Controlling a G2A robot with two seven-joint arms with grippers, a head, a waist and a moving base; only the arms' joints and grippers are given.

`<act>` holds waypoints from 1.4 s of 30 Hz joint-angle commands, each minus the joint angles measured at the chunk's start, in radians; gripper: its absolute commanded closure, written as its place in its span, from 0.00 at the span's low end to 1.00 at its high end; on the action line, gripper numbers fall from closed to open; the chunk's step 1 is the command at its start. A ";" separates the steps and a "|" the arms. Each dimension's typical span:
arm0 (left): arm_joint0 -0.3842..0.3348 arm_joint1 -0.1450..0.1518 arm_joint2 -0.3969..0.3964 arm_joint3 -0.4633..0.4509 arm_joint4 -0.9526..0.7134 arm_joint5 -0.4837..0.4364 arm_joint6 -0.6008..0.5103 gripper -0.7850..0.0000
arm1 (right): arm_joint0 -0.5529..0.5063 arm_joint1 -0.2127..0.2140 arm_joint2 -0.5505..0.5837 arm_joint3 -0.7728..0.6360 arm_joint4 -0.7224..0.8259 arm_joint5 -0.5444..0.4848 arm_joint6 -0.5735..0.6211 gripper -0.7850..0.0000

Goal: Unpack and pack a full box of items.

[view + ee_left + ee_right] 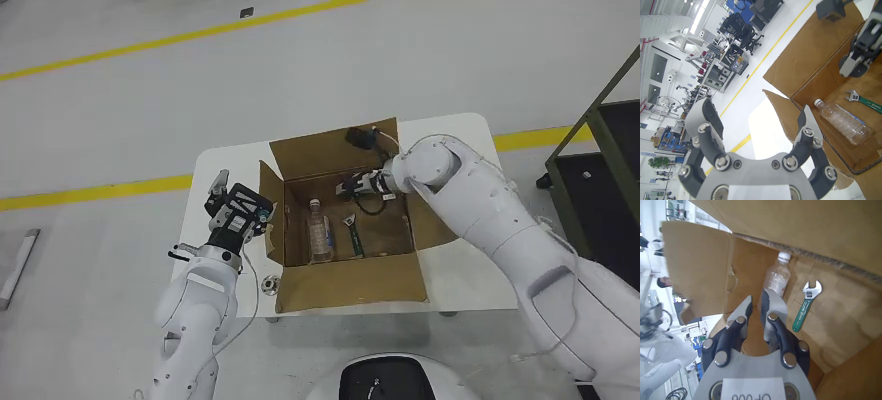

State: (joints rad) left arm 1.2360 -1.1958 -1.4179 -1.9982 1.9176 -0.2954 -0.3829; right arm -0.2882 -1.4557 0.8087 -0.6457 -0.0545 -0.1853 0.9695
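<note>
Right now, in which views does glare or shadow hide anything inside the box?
Top view: even light, bottle and wrench readable in the box. Left wrist view: table washed out white. Right wrist view: bottle glints but reads clearly.

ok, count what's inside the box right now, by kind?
Clear plastic bottle: 1
Green-handled wrench: 1
Total: 2, both lying flat on the floor of the cardboard box.
</note>
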 commanded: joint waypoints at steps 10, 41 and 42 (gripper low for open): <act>0.000 0.000 0.000 0.000 0.000 0.000 0.000 0.00 | -0.446 0.225 0.543 -0.889 -0.091 0.130 0.171 1.00; 0.000 0.000 0.000 0.000 0.000 0.000 0.000 0.00 | -0.696 0.300 0.682 -0.850 -0.167 0.235 0.177 0.95; 0.000 0.000 0.000 0.000 0.000 0.000 0.000 0.00 | -0.687 0.300 0.674 -0.840 -0.159 0.230 0.175 1.00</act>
State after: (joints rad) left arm 1.2360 -1.1958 -1.4179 -1.9982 1.9176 -0.2954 -0.3829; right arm -0.9831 -1.1560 1.4893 -1.4946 -0.2201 0.0482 1.1456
